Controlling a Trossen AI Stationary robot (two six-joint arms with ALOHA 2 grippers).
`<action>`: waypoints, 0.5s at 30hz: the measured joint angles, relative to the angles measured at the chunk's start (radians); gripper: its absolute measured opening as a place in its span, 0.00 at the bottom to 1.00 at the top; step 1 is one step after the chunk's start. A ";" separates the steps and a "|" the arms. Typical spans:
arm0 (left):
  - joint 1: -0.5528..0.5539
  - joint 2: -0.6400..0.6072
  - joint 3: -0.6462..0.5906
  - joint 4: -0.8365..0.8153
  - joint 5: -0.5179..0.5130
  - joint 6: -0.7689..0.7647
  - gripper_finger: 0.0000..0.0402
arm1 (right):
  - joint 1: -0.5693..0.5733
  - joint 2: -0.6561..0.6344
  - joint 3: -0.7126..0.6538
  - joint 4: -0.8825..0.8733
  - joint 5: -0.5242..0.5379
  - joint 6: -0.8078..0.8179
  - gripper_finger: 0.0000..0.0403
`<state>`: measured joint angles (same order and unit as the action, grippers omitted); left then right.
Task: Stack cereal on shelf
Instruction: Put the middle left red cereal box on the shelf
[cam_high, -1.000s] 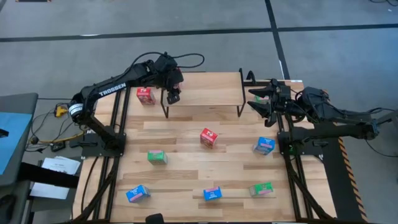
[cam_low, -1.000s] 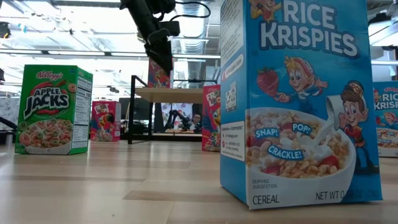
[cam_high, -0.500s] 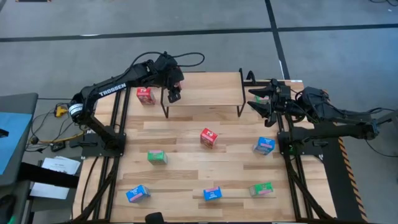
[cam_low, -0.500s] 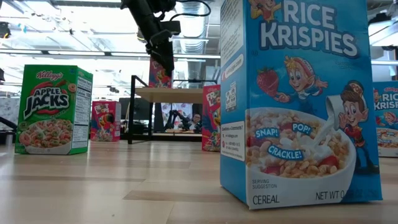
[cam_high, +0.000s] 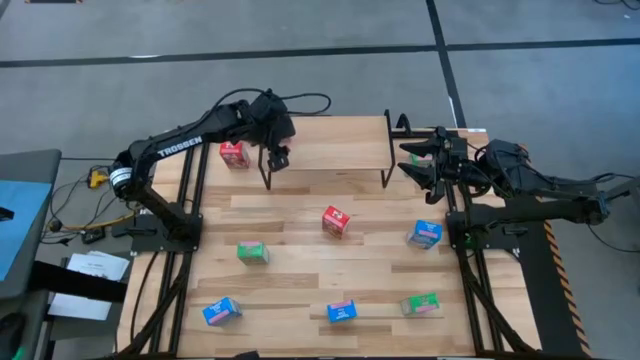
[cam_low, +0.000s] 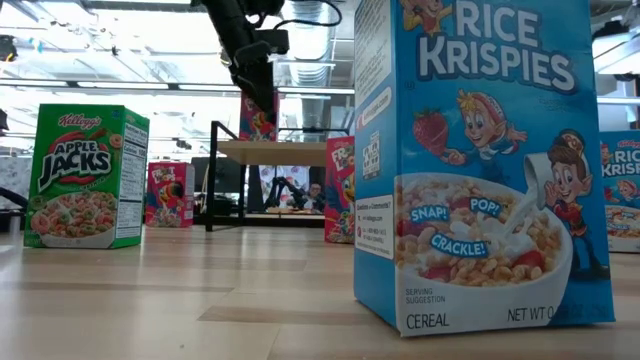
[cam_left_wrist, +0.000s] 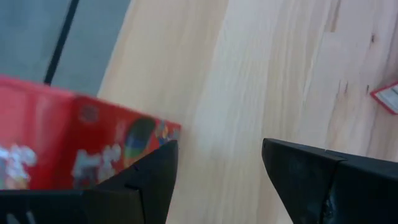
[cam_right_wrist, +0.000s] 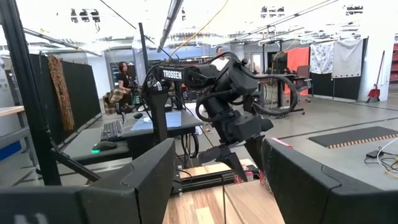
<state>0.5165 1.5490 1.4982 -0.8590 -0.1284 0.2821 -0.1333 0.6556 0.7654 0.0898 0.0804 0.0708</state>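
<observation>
Shelf: a low light-wood board on black wire legs, standing at the far edge of the tabletop, about midway along it.
Box on shelf: a red cereal box stands on the shelf's left end; from above the left arm hides it.
Red boxes: one on the tabletop just left of the shelf; one near the tabletop's middle.
Green boxes: one left of centre; one lying near the front right corner.
Blue boxes: one by the right edge; one at the front edge, middle; one near the front left corner.
Left gripper: above the shelf's left end, fingers spread, nothing between them; the wrist view shows the red box beside one finger, with bare wood in the gap.
Right gripper: off the shelf's right end, by the tabletop's far right corner, fingers spread and empty.
Background: a person sits at a desk in the room beyond the table.
</observation>
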 joint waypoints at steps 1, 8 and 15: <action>-0.002 0.001 0.000 -0.007 -0.001 -0.002 0.56 | 0.000 0.000 0.000 0.000 0.000 0.000 0.66; -0.014 0.007 -0.063 0.064 -0.040 0.001 0.56 | 0.000 0.000 0.000 -0.001 0.000 0.000 0.66; -0.015 0.007 -0.114 0.092 -0.102 0.022 0.56 | 0.000 0.000 0.000 -0.001 0.000 0.000 0.66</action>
<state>0.5019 1.5558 1.3845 -0.7666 -0.2306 0.3040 -0.1333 0.6553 0.7654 0.0887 0.0799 0.0708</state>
